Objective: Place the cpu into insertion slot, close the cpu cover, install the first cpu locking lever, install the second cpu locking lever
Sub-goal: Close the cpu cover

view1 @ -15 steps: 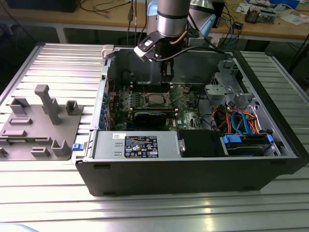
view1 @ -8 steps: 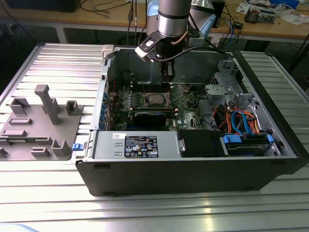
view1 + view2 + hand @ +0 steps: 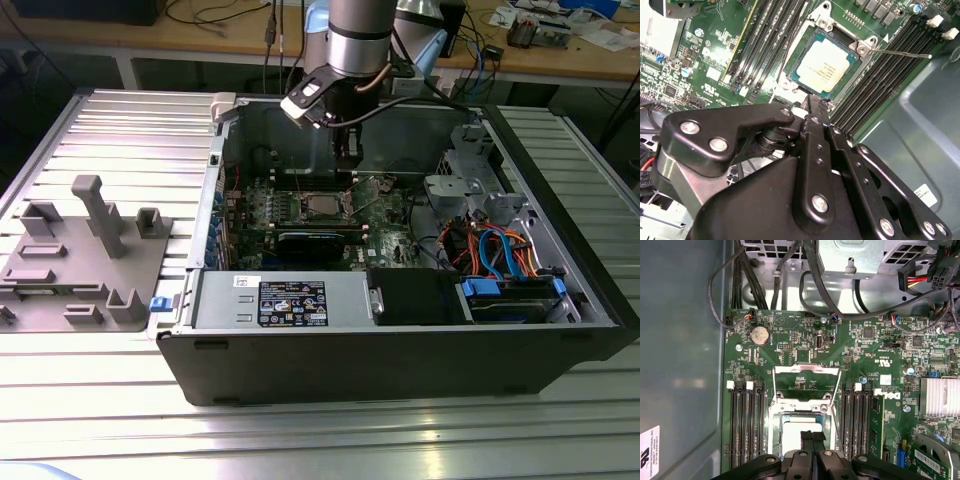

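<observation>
The cpu (image 3: 825, 64), a square chip with a dull silver top, lies flat in the insertion slot (image 3: 805, 31) on the green motherboard; it is also visible in the exterior view (image 3: 322, 207). The cpu cover (image 3: 807, 371), a thin silvery frame, is swung open away from the slot and shows tilted up in the exterior view (image 3: 367, 188). A thin wire locking lever (image 3: 900, 53) sticks out beside the slot, unlatched. My gripper (image 3: 812, 436) hangs just above the chip's edge, its black fingers pressed together with nothing between them. It also shows in the exterior view (image 3: 347, 165).
The open computer case (image 3: 400, 360) lies on a ribbed metal table. Black memory slots (image 3: 746, 425) flank the socket on both sides. A long black card (image 3: 320, 242), a power supply (image 3: 285, 300), drive bays with orange and blue cables (image 3: 500, 255) and a grey fixture (image 3: 85, 255) are around.
</observation>
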Controlling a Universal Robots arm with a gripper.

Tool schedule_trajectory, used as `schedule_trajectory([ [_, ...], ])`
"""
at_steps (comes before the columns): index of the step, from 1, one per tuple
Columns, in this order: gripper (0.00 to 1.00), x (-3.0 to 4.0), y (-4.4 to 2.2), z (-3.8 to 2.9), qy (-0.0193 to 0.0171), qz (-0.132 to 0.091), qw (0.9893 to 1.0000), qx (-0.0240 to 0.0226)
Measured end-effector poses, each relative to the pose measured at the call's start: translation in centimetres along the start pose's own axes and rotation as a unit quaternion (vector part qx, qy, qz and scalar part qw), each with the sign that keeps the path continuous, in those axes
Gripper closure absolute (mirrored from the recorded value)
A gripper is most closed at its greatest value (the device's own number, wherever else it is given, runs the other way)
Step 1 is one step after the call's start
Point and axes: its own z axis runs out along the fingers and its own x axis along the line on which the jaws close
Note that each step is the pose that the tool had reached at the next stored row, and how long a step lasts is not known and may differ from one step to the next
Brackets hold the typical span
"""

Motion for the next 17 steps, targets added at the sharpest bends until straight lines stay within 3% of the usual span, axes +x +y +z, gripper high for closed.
schedule_trajectory([
  [6, 0.89, -0.03, 0.81, 0.01, 0.0, 0.0, 1.0, 0.0],
  [17, 0.89, -0.05, 1.43, 0.01, 0.0, 0.0, 1.0, 0.0],
])
